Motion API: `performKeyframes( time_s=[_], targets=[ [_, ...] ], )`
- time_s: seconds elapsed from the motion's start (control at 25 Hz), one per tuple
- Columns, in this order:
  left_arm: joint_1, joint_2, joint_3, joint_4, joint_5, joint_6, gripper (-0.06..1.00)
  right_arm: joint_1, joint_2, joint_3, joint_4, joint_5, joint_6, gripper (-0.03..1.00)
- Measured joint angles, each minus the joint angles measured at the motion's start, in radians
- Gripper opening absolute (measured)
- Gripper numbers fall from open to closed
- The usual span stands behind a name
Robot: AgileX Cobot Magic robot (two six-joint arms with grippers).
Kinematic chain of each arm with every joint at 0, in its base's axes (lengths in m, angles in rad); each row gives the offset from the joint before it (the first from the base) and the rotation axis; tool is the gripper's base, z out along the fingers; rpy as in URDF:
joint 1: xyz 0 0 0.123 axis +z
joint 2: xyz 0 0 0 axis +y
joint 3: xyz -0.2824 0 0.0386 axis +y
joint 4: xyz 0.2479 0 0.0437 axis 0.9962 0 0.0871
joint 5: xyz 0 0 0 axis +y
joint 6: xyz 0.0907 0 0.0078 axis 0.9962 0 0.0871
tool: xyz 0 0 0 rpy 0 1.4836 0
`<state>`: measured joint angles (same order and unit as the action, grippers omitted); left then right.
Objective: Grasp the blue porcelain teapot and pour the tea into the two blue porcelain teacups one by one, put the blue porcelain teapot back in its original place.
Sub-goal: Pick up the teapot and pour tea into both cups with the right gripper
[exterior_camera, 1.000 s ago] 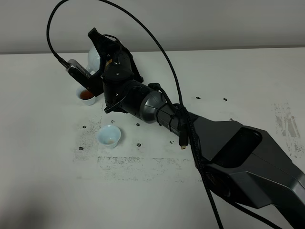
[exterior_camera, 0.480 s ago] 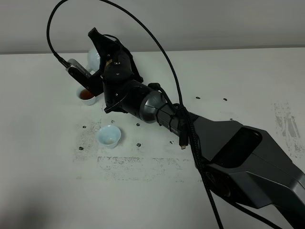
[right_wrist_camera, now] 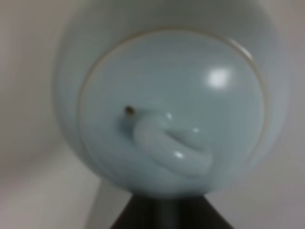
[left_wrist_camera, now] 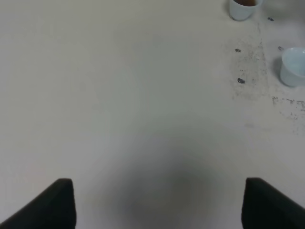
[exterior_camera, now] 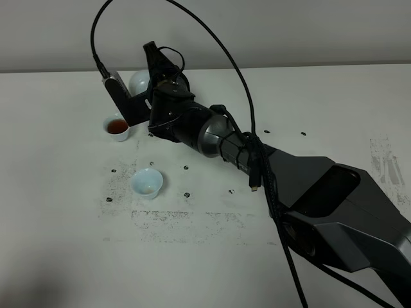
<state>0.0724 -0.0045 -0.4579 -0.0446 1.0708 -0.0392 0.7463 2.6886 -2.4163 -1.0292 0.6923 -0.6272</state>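
Observation:
My right gripper point(exterior_camera: 153, 69) reaches across to the far left of the table and is shut on the handle of the blue porcelain teapot point(exterior_camera: 139, 81). The right wrist view shows the teapot point(right_wrist_camera: 167, 109) from above, filling the frame, with the looped lid knob and the dark gripper point(right_wrist_camera: 167, 212) at its edge. One teacup point(exterior_camera: 117, 127) in front of the pot holds reddish-brown tea. The other teacup point(exterior_camera: 147, 183) stands nearer, its inside pale with a faint tan tint. My left gripper point(left_wrist_camera: 157, 202) hangs open over bare table, with both cups point(left_wrist_camera: 243, 7) point(left_wrist_camera: 293, 67) far from it.
The white table point(exterior_camera: 58, 212) carries small dark specks and scuffed grey marks around the cups. The right arm's black body and cable stretch diagonally from the lower right to the teapot. A wall runs behind the table's far edge.
The right gripper has swung the teapot to the right, away from above the filled cup, and turned it back towards level. The cups have not moved.

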Motion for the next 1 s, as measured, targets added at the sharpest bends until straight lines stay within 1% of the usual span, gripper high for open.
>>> performKeyframes(
  time_s=[0.12,0.2,0.28,0.44,0.52,0.6,0.68,0.76,0.92,1.0],
  targets=[
    [0.000,0.000,0.000,0.000,0.000,0.000,0.68,-0.026,-0.022,0.000,0.106,0.007,0.042,0.06],
    [0.000,0.000,0.000,0.000,0.000,0.000,0.68,-0.043,-0.050,-0.001,0.195,0.040,0.060,0.06],
    [0.000,0.000,0.000,0.000,0.000,0.000,0.68,-0.060,-0.078,-0.010,0.309,0.100,0.068,0.06],
    [0.000,0.000,0.000,0.000,0.000,0.000,0.68,-0.096,-0.126,-0.022,0.535,0.258,0.077,0.06],
    [0.000,0.000,0.000,0.000,0.000,0.000,0.68,-0.108,-0.135,-0.027,0.630,0.346,0.086,0.06],
    [0.000,0.000,0.000,0.000,0.000,0.000,0.68,-0.116,-0.135,-0.030,0.722,0.409,0.110,0.06],
    [0.000,0.000,0.000,0.000,0.000,0.000,0.68,-0.125,-0.135,-0.030,0.793,0.455,0.137,0.06],
    [0.000,0.000,0.000,0.000,0.000,0.000,0.68,-0.129,-0.135,-0.032,0.842,0.479,0.160,0.06],
    [0.000,0.000,0.000,0.000,0.000,0.000,0.68,-0.141,-0.135,-0.078,0.897,0.543,0.176,0.06],
    [0.000,0.000,0.000,0.000,0.000,0.000,0.68,-0.147,-0.135,-0.130,0.927,0.547,0.180,0.06]
  ],
)
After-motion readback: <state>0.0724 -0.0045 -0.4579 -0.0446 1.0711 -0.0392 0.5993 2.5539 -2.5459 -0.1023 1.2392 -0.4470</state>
